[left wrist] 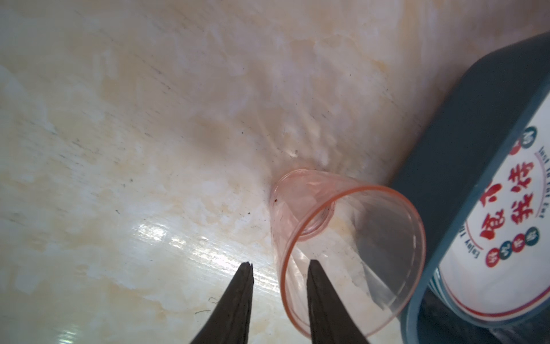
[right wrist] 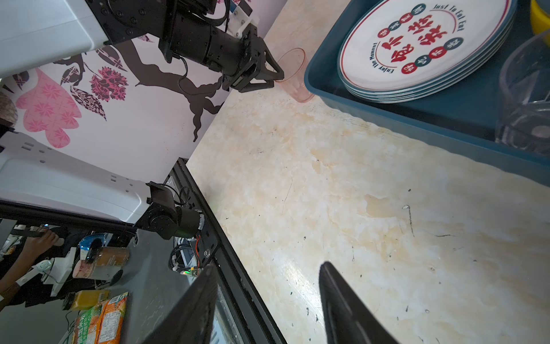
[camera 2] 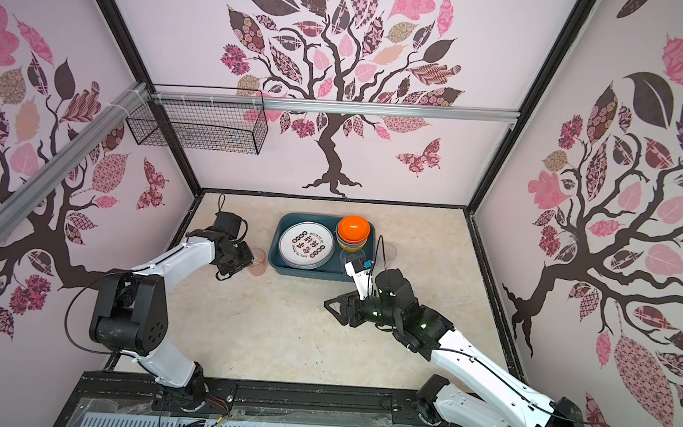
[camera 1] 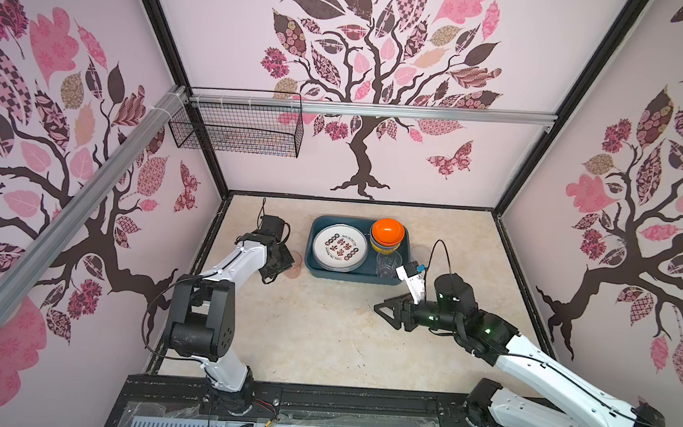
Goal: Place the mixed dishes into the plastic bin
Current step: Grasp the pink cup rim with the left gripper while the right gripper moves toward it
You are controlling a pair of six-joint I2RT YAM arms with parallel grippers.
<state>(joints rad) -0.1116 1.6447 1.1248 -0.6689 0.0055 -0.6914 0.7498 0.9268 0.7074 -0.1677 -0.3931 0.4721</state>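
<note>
**Status.** The left tool (left wrist: pixel 279 265) is at the pinkish cup (left wrist: pixel 342 247). The cup stands upright on the desk (left wrist: pixel 148 149), just beside the wall of the plastic bin (left wrist: pixel 464 149) that faces the left arm. The tool is partly spread. One finger (left wrist: pixel 327 297) sits inside the cup mouth and the other outside, with the thin wall between them. I see a gap on both sides of that wall, so I read no pinch yet. The right tool (right wrist: pixel 268 265) is partly spread over bare desk near the bin's front wall, with nothing between its jaws.

**Bin contents.** In both top views the bin holds a stack of plates (camera 1: pixel 339 245), stacked bowls with an orange bowl (camera 1: pixel 387 230) uppermost, and a clear cup (camera 1: pixel 388 264) in its near right corner.

**Hazards, as I judge them:**
1. Wall pinch. The cup looks light and flexible. A hard close may buckle the rim, and a soft one may let it slip during the lift.
2. Tipping. If the outer finger touches first, the cup may skid or topple against the bin wall.
3. Clearance. A low carry would catch the cup base on the bin rim.
4. Landing. Free floor inside the bin is scarce. A release on the edge of the plate stack may leave the cup tilted or rolling.
</note>
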